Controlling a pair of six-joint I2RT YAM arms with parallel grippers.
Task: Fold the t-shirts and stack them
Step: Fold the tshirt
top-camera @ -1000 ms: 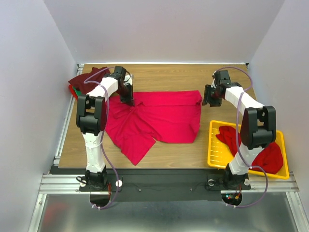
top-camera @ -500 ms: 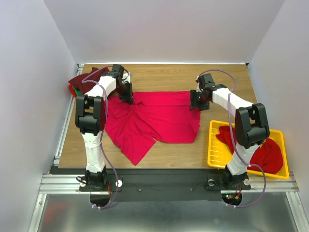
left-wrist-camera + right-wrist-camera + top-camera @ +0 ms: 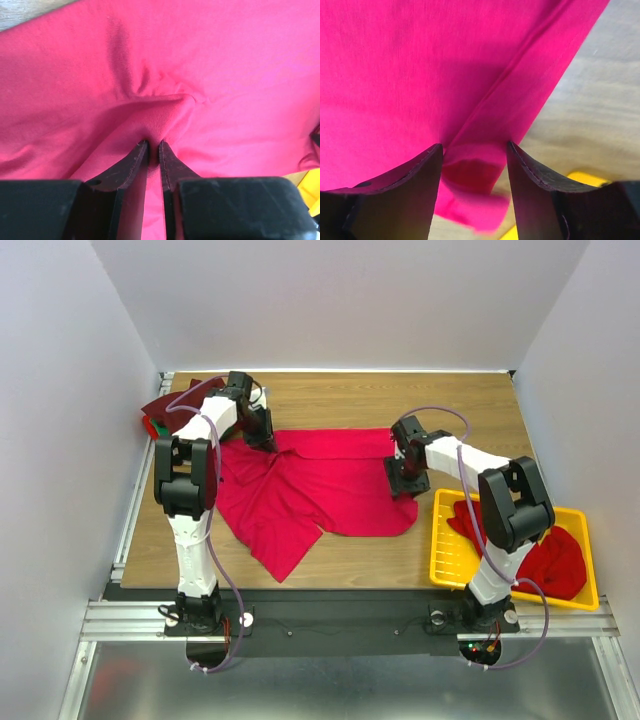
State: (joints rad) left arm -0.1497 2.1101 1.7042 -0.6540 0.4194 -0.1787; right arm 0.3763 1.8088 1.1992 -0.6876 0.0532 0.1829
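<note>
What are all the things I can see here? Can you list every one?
spread t-shirt: one, bright red, middle of the table, rumpled on its left side
pile of t-shirts: count unclear, dark maroon with a bit of green, far left corner
t-shirts in tray: count unclear, red, bunched inside the tray
yellow tray: one, yellow, near right of the table
wooden table: one, brown
left hand: one, black, pinching a fold of the spread t-shirt
right hand: one, black, open over the spread t-shirt's right edge
</note>
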